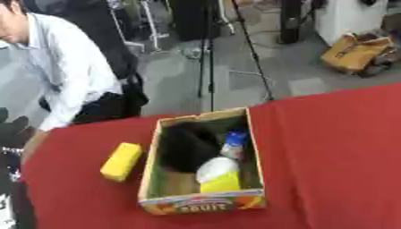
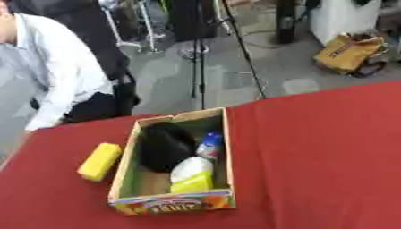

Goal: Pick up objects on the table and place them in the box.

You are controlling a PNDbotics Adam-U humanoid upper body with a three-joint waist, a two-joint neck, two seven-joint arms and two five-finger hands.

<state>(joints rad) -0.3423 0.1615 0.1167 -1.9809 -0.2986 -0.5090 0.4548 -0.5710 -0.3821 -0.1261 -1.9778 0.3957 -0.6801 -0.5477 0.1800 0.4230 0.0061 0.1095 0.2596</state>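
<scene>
only the left robot hand point(image 1: 9, 129) and its arm point(image 1: 8, 197) show, at the left edge of the left eye view: a blurred black mass with rounded outlines, with small pale, silvery patches lower down against the black; finer detail is too blurred to tell

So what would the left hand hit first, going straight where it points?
Cannot say: the left hand shows only as a dark shape at the picture's edge, its direction unreadable. The yellow block lies to its right.

Left robot hand point(image 1: 11, 129), a dark shape, raised at the left edge, too blurred for detail
</scene>
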